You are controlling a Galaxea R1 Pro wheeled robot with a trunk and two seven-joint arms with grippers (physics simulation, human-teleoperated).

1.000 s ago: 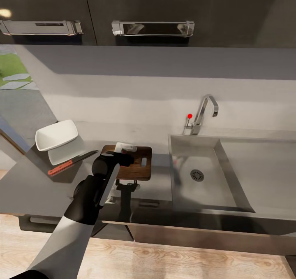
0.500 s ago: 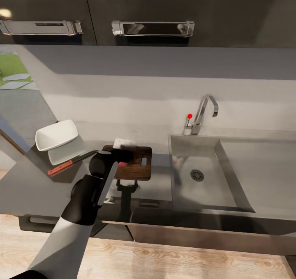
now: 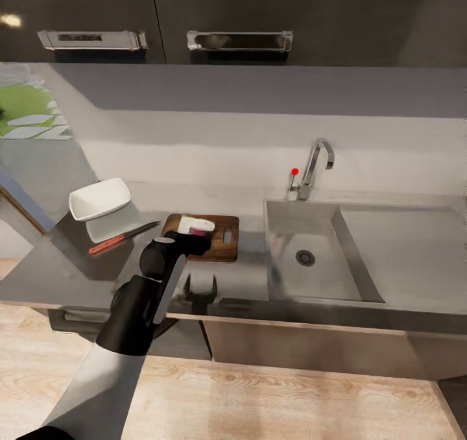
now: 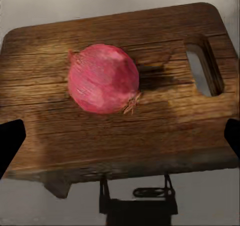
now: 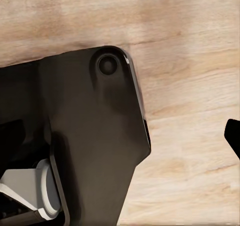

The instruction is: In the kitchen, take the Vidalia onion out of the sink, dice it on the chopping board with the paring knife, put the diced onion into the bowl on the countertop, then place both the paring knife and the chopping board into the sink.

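The onion (image 4: 103,78) lies free on the chopping board (image 4: 150,131), and the left end effector (image 4: 120,141) is wide open, empty. It is round, so a careless touch could roll it onto the counter (image 3: 58,284).

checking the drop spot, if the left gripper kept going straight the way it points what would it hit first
Most likely the onion, lying on the chopping board between the open left gripper fingertips' line; depth is unclear.

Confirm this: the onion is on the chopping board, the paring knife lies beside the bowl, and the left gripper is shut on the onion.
Not quite. The left wrist view shows the left gripper open, with the onion lying free on the chopping board. The paring knife does lie beside the bowl.
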